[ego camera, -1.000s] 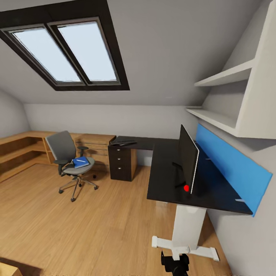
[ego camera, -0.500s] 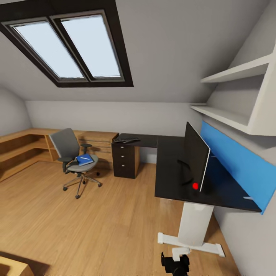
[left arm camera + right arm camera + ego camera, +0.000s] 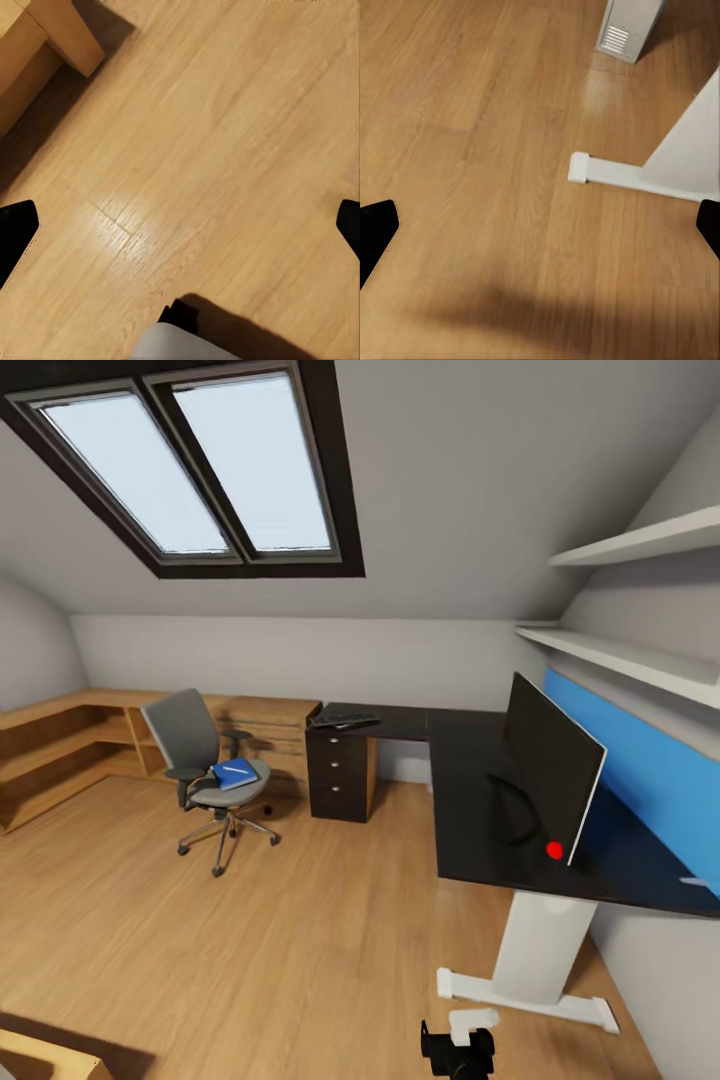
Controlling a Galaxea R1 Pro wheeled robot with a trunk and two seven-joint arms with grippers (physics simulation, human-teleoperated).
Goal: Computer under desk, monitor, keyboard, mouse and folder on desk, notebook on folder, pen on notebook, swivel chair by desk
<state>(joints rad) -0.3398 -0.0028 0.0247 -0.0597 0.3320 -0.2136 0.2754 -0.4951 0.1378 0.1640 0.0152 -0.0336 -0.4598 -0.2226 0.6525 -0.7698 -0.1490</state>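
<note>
Robot is in transit, nothing in hand. The left claw [image 3: 180, 225] hangs over bare wood floor [image 3: 225, 135], its two black fingertips [image 3: 15, 232] wide apart at the picture's edges with only floor between them. The right claw [image 3: 540, 225] is the same: spread wide, empty, floor below.

Ahead of the right claw and near it are the white foot of the worktop leg [image 3: 622, 174] and, further on, the computer [image 3: 628, 28], a pale tower with a vent grille standing on the floor. Well ahead of both claws the worktop [image 3: 470, 800] carries the monitor [image 3: 548, 770], upright near the blue wall panel [image 3: 650, 780]. The keyboard [image 3: 345, 719] lies at the worktop's far end above the drawers [image 3: 338, 778]. The swivel chair [image 3: 212, 775] stands well apart from the worktop, with the folder [image 3: 235, 774] on its seat and a thin white line on top that is probably the pen [image 3: 236, 768].

Risks, judged from here: the base could clip the leg foot if it drives in close, and the chair rolls on casters, so a push while grasping could shift it and slide the folder off.

Hard to make out: the notebook cannot be told from the folder at this range, and no mouse can be picked out. The tower's top is cut off. A red dot [image 3: 553, 850] shows at the monitor's lower corner, purpose unclear.
</note>
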